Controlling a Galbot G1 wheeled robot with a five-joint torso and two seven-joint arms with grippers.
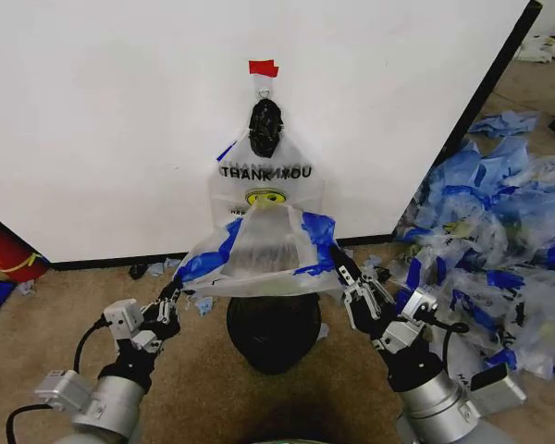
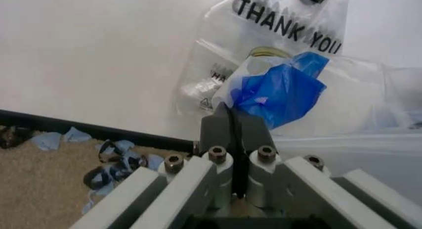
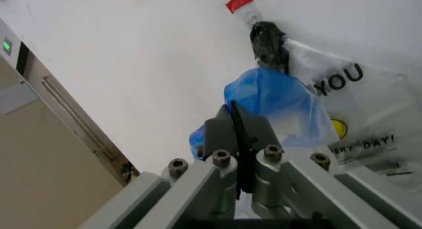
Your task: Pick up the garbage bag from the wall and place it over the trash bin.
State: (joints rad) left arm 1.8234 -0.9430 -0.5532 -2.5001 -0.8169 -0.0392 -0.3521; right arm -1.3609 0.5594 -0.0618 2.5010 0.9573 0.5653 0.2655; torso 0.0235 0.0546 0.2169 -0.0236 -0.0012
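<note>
Already the garbage bag point(image 1: 264, 242) hung at the frame's centre, its top off the wall point(image 1: 120, 120) and its mouth stretched above the trash bin point(image 1: 273, 335). The left gripper point(image 1: 173, 294) and right gripper point(image 1: 344, 274) each pinched a blue-taped edge; lowering it seemed next.

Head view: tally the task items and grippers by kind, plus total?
Garbage bag, stretched open between both grippers: 1
Trash bin, under the bag: 1
Black knot with red tape on the wall: 1
Grippers, left and right, shut on the bag's blue edges: 2
Total: 5
</note>
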